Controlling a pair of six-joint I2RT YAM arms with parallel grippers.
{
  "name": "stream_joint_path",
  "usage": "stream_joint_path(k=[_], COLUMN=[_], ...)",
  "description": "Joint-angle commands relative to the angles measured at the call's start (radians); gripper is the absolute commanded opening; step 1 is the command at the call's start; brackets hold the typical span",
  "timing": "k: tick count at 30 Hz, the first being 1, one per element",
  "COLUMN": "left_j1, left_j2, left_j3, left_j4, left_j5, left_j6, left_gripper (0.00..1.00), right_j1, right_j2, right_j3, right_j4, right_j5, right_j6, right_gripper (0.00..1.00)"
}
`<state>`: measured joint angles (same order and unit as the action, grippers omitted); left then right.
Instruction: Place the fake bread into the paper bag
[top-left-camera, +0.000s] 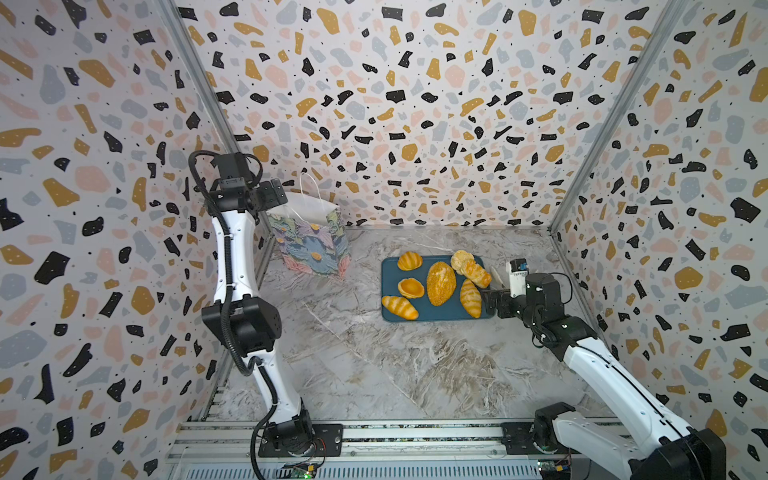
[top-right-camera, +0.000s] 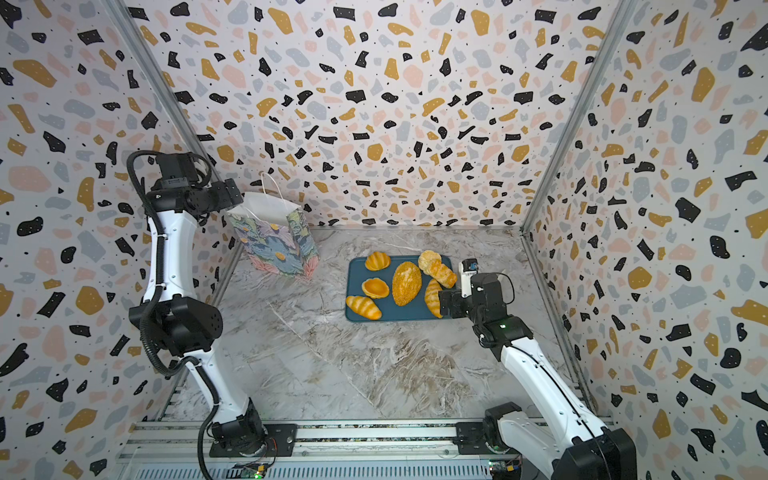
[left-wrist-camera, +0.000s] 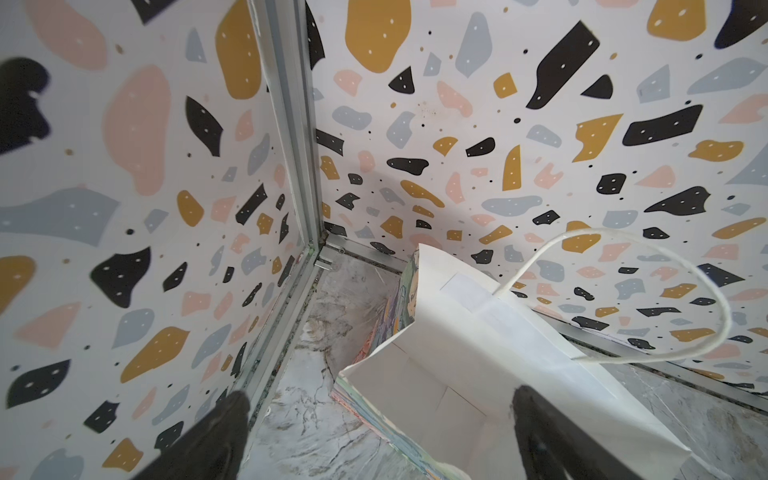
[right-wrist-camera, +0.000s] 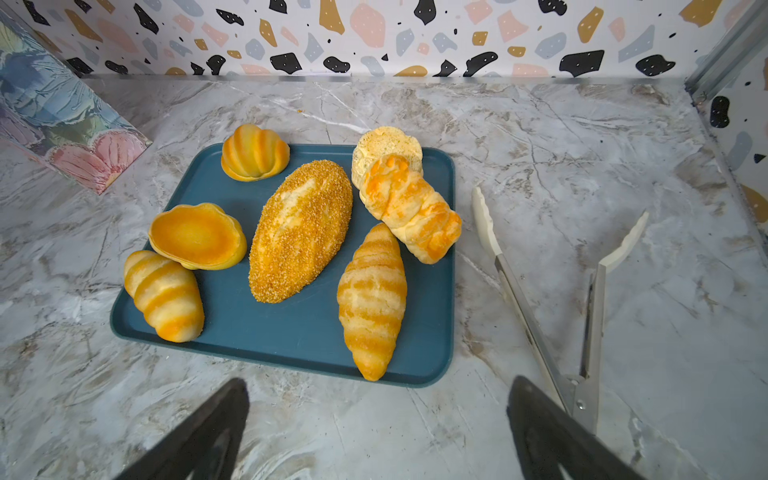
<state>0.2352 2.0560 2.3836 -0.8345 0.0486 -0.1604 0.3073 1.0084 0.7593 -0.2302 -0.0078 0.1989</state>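
We note the left arm (top-left-camera: 237, 257) standing tall, wrist folded forward up high. The left gripper (left-wrist-camera: 380, 403) has its jaws spread wide and is empty. The right arm (top-left-camera: 602, 365) reaches low and forward. The right gripper (right-wrist-camera: 380, 388) is likewise spread wide, holding nothing.

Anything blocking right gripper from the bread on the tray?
Nothing visible. The open right gripper faces the tray; the nearest striped roll lies straight ahead, unobstructed; the tongs lie beside the tray.

The marbled worktop (top-left-camera: 374, 365) bears an upright flowered paper bag (top-left-camera: 311, 245), a blue tray (top-left-camera: 440, 313), and tongs (right-wrist-camera: 595, 316) just beside the tray.
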Motion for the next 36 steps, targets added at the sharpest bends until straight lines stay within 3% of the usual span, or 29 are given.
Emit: stream_joint_path(k=[1, 10, 18, 27, 30, 36], left_j1=[0.007, 0.007, 0.007, 0.007, 0.006, 0.007], left_j2=[0.031, 0.085, 0.093, 0.113, 0.131, 0.155], left_j3=[0.012, 0.018, 0.008, 0.011, 0.031, 0.042], left_j4=[0.054, 0.107, 0.116, 0.121, 0.129, 0.131], left_j5=[0.052, 0.082, 0.030, 0.011, 0.038, 0.063], left_j6=[0.037, 0.032, 0.047, 0.079, 0.082, 0.081], left_gripper=[1.00, 0.95, 0.88, 0.75, 0.63, 0.62], right_j1=[0.004, 0.004, 0.004, 0.004, 0.004, 0.004], right_j2=[-0.001, 0.022, 0.036, 0.058, 0.066, 0.072], right_j3=[0.040, 0.044, 0.054, 0.061, 0.067, 0.083], right_j4=[-0.023, -0.020, -0.017, -0.011, -0.014, -0.021], right_j5=[0.005, 0.008, 0.013, 0.012, 0.010, 0.013], right_j6=[-0.013, -0.012, -0.016, -0.023, -0.026, -0.033], right_gripper=[0.99, 0.99, 0.99, 0.99, 0.99, 0.99])
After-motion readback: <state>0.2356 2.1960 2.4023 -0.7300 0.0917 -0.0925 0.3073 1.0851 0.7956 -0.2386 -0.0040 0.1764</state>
